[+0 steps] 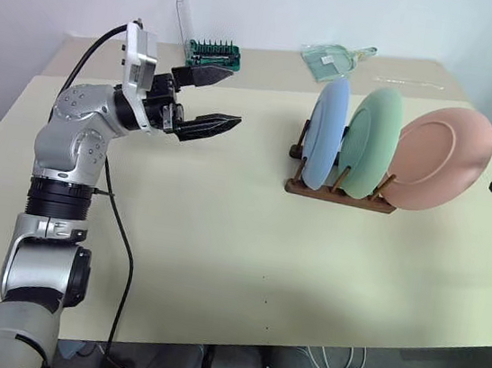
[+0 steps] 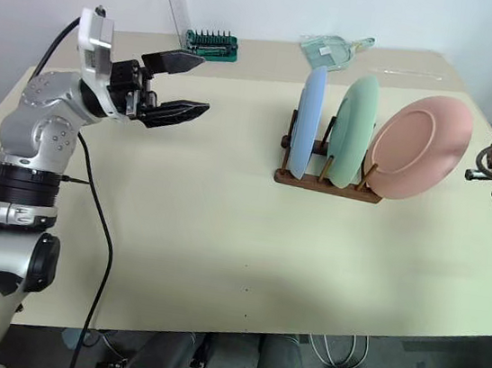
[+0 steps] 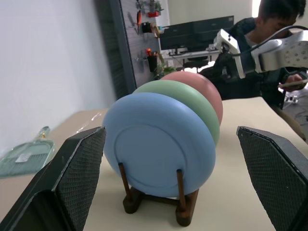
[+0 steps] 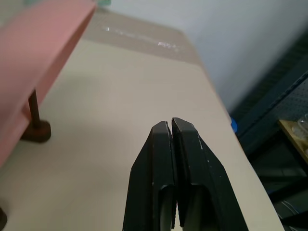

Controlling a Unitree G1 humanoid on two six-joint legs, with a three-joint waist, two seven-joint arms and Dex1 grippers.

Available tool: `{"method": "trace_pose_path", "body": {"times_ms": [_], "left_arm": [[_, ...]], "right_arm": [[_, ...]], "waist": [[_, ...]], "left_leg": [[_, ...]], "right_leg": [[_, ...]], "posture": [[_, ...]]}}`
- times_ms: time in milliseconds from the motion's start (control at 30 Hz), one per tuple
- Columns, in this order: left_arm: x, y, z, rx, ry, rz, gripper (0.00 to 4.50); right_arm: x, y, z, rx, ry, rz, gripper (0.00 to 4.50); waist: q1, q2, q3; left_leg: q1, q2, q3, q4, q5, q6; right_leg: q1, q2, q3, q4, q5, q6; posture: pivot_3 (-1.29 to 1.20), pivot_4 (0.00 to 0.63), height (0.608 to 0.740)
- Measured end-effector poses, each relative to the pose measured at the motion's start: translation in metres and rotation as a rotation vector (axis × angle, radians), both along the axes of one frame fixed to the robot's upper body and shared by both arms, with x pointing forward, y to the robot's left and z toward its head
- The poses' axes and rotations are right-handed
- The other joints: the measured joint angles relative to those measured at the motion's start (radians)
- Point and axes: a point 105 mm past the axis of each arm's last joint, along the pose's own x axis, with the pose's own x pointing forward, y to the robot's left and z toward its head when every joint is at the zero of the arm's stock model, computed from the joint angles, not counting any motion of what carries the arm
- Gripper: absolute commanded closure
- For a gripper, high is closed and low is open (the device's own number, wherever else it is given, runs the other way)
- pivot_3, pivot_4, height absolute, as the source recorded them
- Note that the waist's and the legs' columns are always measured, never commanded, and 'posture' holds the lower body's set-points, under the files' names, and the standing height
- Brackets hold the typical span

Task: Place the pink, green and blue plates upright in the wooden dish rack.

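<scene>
Closest to the head camera, the left gripper [image 1: 213,101] is hovering above the pale desk [image 1: 219,253] with its two black fingers spread wide apart and holding nothing. Well ahead of its fingertips, the wooden dish rack [image 1: 340,194] is sitting on the desk, carrying all three plates upright: the blue plate [image 1: 325,133] nearest this gripper, the green plate [image 1: 369,141] behind it, and the pink plate [image 1: 440,160] farthest off, tilting outward more than the others. Behind the gripper, near the wall, a green screwdriver bit holder [image 1: 213,53] is standing, with a clear plastic scoop [image 1: 335,60] lying farther along.

Looking along the left wrist, the open fingers are framing the rack, and the blue plate [image 3: 159,144] is facing them between two pegs, the green and pink rims peeking out behind. A person is sitting beyond the desk.

Looking along the right wrist, the right gripper [image 4: 172,132] is showing its fingers pressed together on nothing, with the pink plate's edge [image 4: 33,62] off to one side and a rack peg beneath it.

All plates appear racked. Judging from the lean, the pink plate is the risk: any nudge from a passing arm, or a knock to the rack, could tip it out onto the desk.
</scene>
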Motion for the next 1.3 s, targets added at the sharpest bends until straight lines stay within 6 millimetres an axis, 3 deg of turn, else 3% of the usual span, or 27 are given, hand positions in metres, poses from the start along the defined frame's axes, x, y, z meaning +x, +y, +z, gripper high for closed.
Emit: {"method": "trace_pose_path", "body": {"times_ms": [100,300,467,567,700,867,933,1000,1067,1167,1233,1300], "left_arm": [[0.0,0.001,0.0,0.002,-0.001,0.003,0.0],[0.0,0.001,0.001,0.005,-0.001,0.005,0.0],[-0.001,0.001,0.001,0.003,-0.002,0.004,0.0],[-0.001,0.001,0.001,0.003,-0.001,0.004,0.0],[-0.001,0.003,-0.001,0.014,0.019,0.005,0.0],[-0.007,0.004,-0.023,0.094,0.121,-0.03,0.0],[-0.01,0.007,-0.034,0.124,0.177,-0.042,0.0],[-0.012,0.012,-0.042,0.169,0.227,-0.043,0.0],[-0.014,0.017,-0.048,0.193,0.261,-0.032,0.0],[-0.019,0.021,-0.052,0.225,0.296,-0.028,0.0],[-0.022,0.025,-0.057,0.24,0.316,-0.016,0.0],[-0.024,0.027,-0.061,0.237,0.32,-0.004,0.0]], "right_arm": [[0.003,0.008,0.0,0.024,0.001,0.035,4.42],[0.008,0.044,0.028,0.053,-0.07,0.185,4.42],[0.01,0.063,0.026,0.16,-0.061,0.268,4.42],[0.009,0.06,0.026,0.135,-0.053,0.249,4.42],[0.011,0.037,0.036,0.069,-0.101,0.139,4.42],[0.011,0.026,0.07,0.07,-0.275,0.09,4.42],[0.01,0.031,0.084,0.119,-0.348,0.124,4.42],[0.008,0.052,0.096,0.29,-0.416,0.279,4.42],[-0.003,0.096,0.109,0.416,-0.449,0.561,4.42],[-0.044,0.154,0.127,0.475,-0.453,0.986,4.42],[-0.066,0.172,0.129,0.472,-0.436,1.152,4.42],[-0.076,0.181,0.121,0.488,-0.384,1.241,4.42]], "waist": [[0.0,0.0,0.0],[0.0,0.0,0.0],[0.002,0.0,0.0],[0.002,0.0,0.0],[0.0,0.0,0.0],[-0.007,0.0,0.0],[-0.008,0.0,0.0],[-0.01,0.0,0.0],[-0.012,0.001,0.001],[-0.005,0.001,0.001],[0.001,0.0,0.0],[0.003,-0.001,0.0]], "left_leg": [[0.0,0.0,0.0,0.0,0.0,0.0],[0.0,0.0,-0.001,0.0,0.0,0.0],[0.0,0.0,-0.001,0.001,0.0,0.0],[-0.001,0.0,-0.001,0.001,0.0,0.0],[0.0,0.0,-0.001,0.001,0.0,0.0],[0.0,0.0,0.0,0.0,0.0,0.0],[0.0,0.0,0.0,0.0,0.0,0.0],[0.0,0.001,-0.001,-0.001,0.0,0.0],[-0.001,0.002,-0.001,-0.001,0.0,0.0],[-0.001,0.002,-0.003,-0.002,0.0,0.0],[-0.001,0.002,-0.003,-0.001,-0.001,0.001],[0.0,0.001,-0.003,0.001,-0.004,0.006]], "right_leg": [[0.0,0.0,0.0,0.0,0.0,0.0],[0.0,0.0,0.0,0.0,0.0,0.0],[0.0,0.0,0.0,0.0,0.0,0.0],[0.0,0.0,-0.001,0.0,0.0,0.0],[0.0,0.0,0.0,0.0,0.0,0.0],[-0.001,0.0,0.0,0.0,0.0,0.0],[-0.001,0.0,0.0,0.0,0.0,0.0],[0.0,0.001,0.0,0.0,0.0,0.0],[-0.002,0.001,0.0,0.0,0.0,0.0],[-0.001,0.002,-0.001,-0.001,0.0,0.0],[0.001,0.001,-0.002,-0.001,0.0,0.0],[0.002,0.001,-0.002,-0.002,0.001,0.0]], "posture": [[0.0,0.15,0.74],[0.0,0.15,0.74],[0.0,0.15,0.74],[0.0,0.15,0.74],[0.0,0.15,0.74],[0.0,0.15,0.74],[0.0,0.15,0.74],[0.0,0.15,0.74],[0.0,0.15,0.74],[0.0,0.15,0.74],[0.0,0.15,0.74],[0.0,0.15,0.74]]}}
